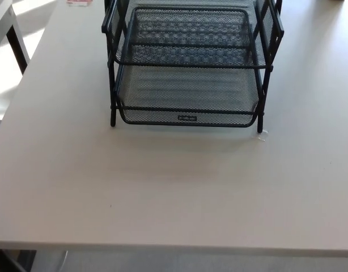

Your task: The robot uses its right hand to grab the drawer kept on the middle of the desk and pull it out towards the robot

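A black wire-mesh drawer rack (188,62) stands at the middle back of the pale desk (162,187). Its lowest tray (188,105) is pushed in, with a small label on its front rim (187,118). A second mesh tray (188,39) sits above it. Black upright posts frame both sides. Neither of my hands shows in the head view.
A small clear object (263,135) lies on the desk by the rack's front right foot. A pink-and-white item (79,2) sits at the far left edge. The desk's left edge runs diagonally, with bright floor (7,68) beyond it.
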